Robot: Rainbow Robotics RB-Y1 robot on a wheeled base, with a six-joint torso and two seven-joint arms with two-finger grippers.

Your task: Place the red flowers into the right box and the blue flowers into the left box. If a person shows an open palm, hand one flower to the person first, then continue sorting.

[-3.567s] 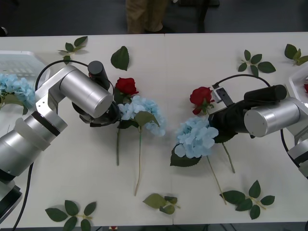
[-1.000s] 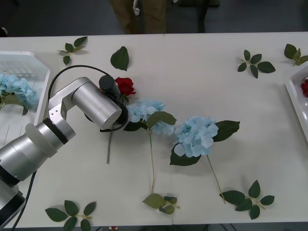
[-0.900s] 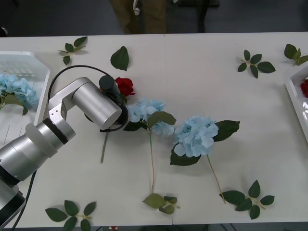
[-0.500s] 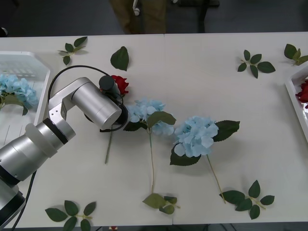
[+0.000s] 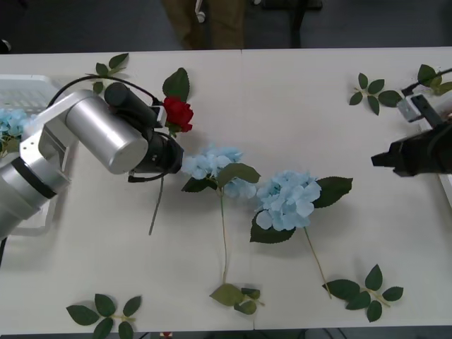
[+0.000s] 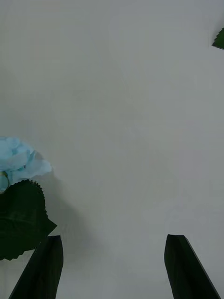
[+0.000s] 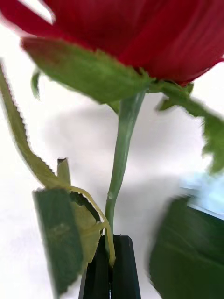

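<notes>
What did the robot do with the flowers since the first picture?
The left claw closed on the red rose by its stem and has lifted it up and back, away from the blue flowers. The right claw, open, carried the other rose off to the right box and is now returning. The left blue flower on the table shifted a little to the right; the right one stayed put.

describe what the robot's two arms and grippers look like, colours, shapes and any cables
The left arm is built of brushed-silver cylinders with a black wrist and a looping black cable. Left gripper: flat black fingers. The right arm ends in black housing; right gripper has two tapered black fingers.
</notes>
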